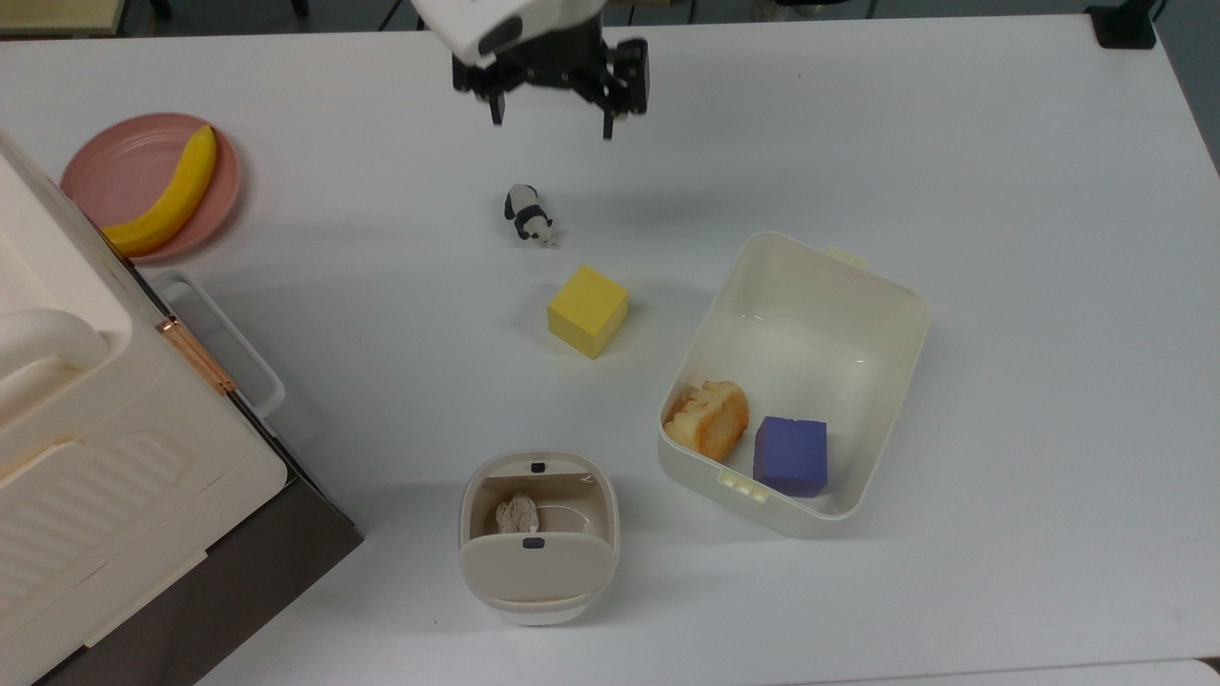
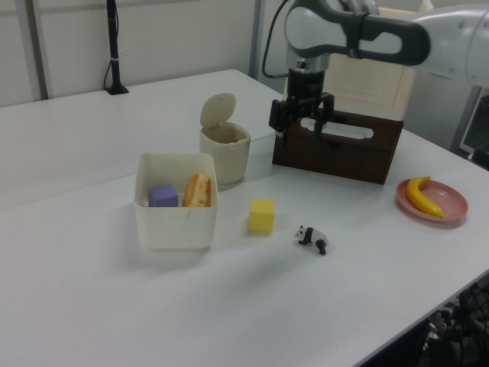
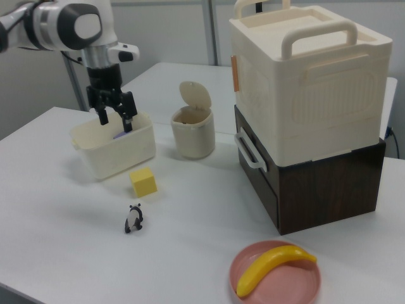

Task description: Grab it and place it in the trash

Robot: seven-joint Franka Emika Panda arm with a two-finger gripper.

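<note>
Two black fingers of your end effector point(image 1: 551, 110) stand spread apart with nothing between them, hanging above the white table point(image 1: 1001, 286) at the top view's upper middle. Below it in the top view lies a small black-and-white panda figurine point(image 1: 527, 215), then a matte yellow cube point(image 1: 587, 311).

Your paper wad point(image 1: 517, 514), off-white and creased, sits inside the trash bin point(image 1: 538, 536), a cream rounded-square plastic bin near the top view's bottom edge; one flap covers the bin's lower half in the top view, and in the left view one lid flap point(image 2: 218, 109) stands upright. To the top view's right of the bin is a larger cream rectangular tub point(image 1: 796, 381) holding a browned piece of bread point(image 1: 707, 418) and a purple cube point(image 1: 790, 455), side by side.

At the top view's left edge you have a ribbed cream box point(image 1: 86, 448) with a handle, stacked on a dark brown drawer unit point(image 3: 316, 183). Beyond it a pink plate point(image 1: 143, 181) carries a yellow banana point(image 1: 172, 195).
</note>
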